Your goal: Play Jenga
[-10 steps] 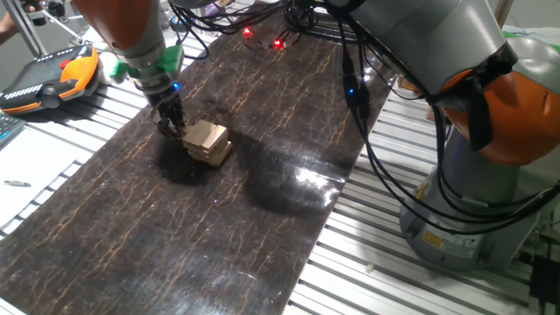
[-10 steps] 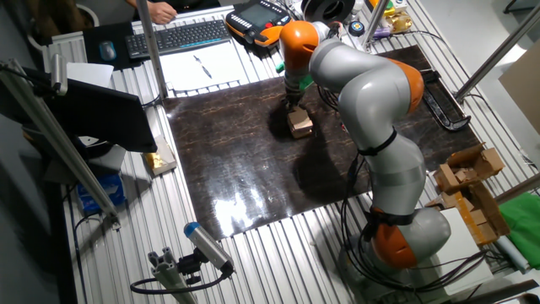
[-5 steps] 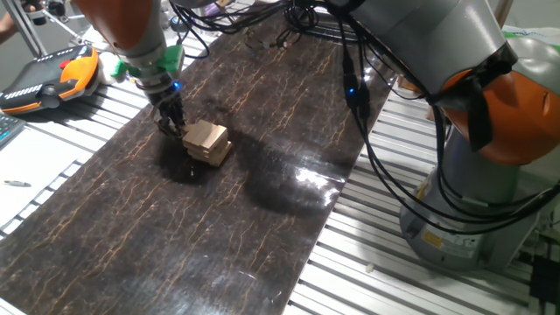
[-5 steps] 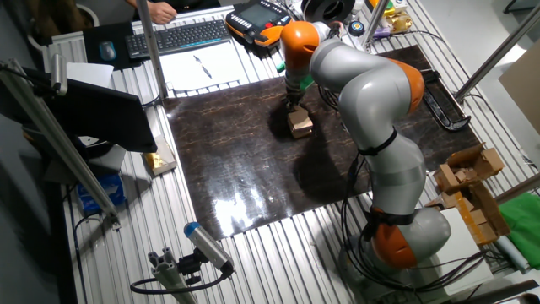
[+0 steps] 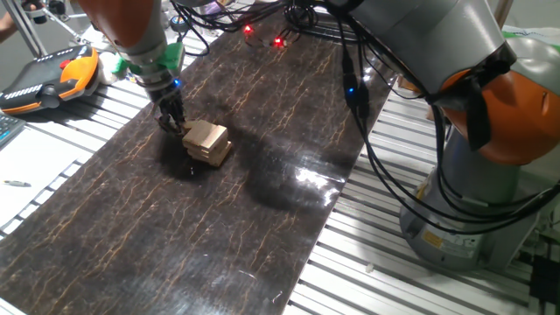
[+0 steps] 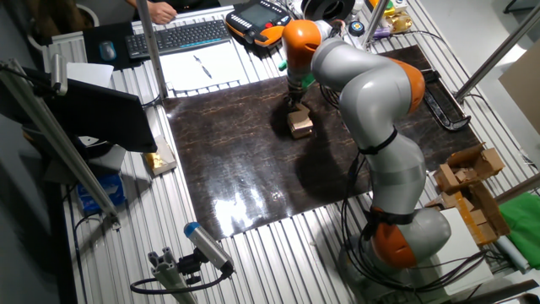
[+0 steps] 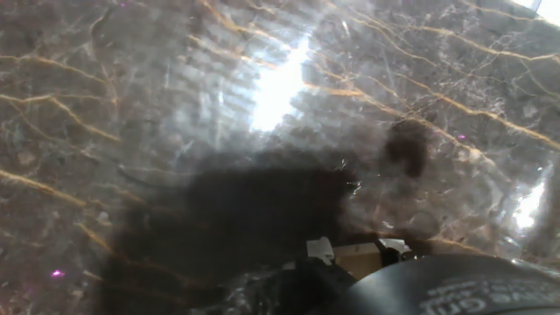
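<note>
The Jenga stack (image 5: 207,142) is a small low pile of pale tan wooden blocks laid crosswise on the dark marbled mat (image 5: 262,201). It also shows in the other fixed view (image 6: 299,125). My gripper (image 5: 173,122) points down at the stack's left side, with its dark fingers close together and the tips at the upper left edge of the blocks. It also shows in the other fixed view (image 6: 293,104). The hand view is blurred: mostly mat, with a sliver of tan block (image 7: 357,259) at the bottom edge.
An orange and black teach pendant (image 5: 52,77) lies left of the mat on the slatted table. Cables (image 5: 367,140) hang along the mat's right edge by the arm's base (image 5: 472,219). A keyboard (image 6: 177,35) and paper (image 6: 202,66) lie beyond the mat.
The hand has shifted only very slightly beside the stack. One block has slid partly out of the stack.
</note>
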